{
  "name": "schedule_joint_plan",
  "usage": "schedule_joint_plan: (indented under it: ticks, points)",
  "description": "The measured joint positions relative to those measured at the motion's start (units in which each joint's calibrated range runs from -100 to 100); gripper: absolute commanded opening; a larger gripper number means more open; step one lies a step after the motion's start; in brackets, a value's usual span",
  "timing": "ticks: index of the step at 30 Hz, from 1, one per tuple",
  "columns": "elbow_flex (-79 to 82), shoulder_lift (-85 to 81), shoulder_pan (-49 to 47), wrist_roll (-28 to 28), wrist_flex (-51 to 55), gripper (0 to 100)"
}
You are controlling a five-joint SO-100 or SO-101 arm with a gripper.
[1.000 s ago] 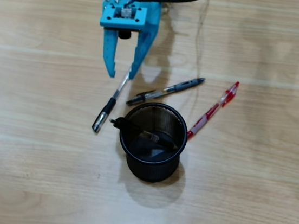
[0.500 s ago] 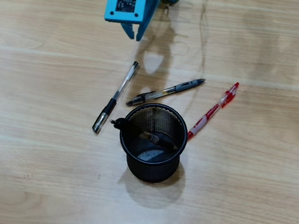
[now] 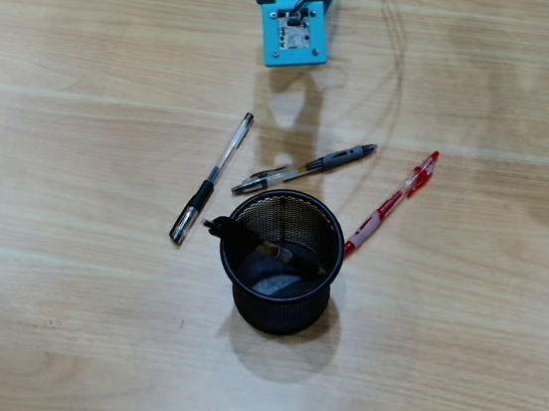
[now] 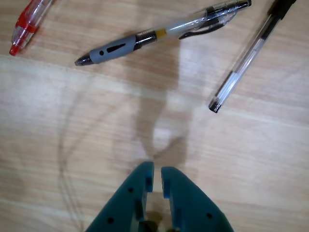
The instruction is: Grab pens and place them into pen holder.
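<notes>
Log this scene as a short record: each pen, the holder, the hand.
holder: round black wire-mesh cup, upright on wooden table
in holder: all-black pen, leaning across rim
grey-sleeved clear pen: on table, beside cup
black-sleeved clear pen: on table, left of cup in overhead view
red and clear pen: on table, right of cup
hand: blue, fingers nearly together, empty, above table

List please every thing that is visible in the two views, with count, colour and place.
pen holder: one, black wire mesh, centre of the overhead view
black pen: one, inside the holder, tip over its left rim
clear pen with black sleeve: one, on the table, left of the holder
clear pen with grey sleeve: one, above the holder
red pen: one, right of the holder
table: one, light wood
tool: one, blue, nearly shut, empty, above the table
</notes>
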Motion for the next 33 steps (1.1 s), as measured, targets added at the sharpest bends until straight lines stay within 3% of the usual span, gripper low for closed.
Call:
schedule_joint_plan:
  ticks: [10,18,28,33]
  points:
    - [0.00,0.68,-0.27,-0.62,-11.94,2]
    - [-6.48,10.09,4.60,-1.09,-12.72,3]
    - [-14.82,21.37,10.55,-1.09,-12.80,17]
    - [-18.46,27.14,11.73,-1.09,-13.15,18]
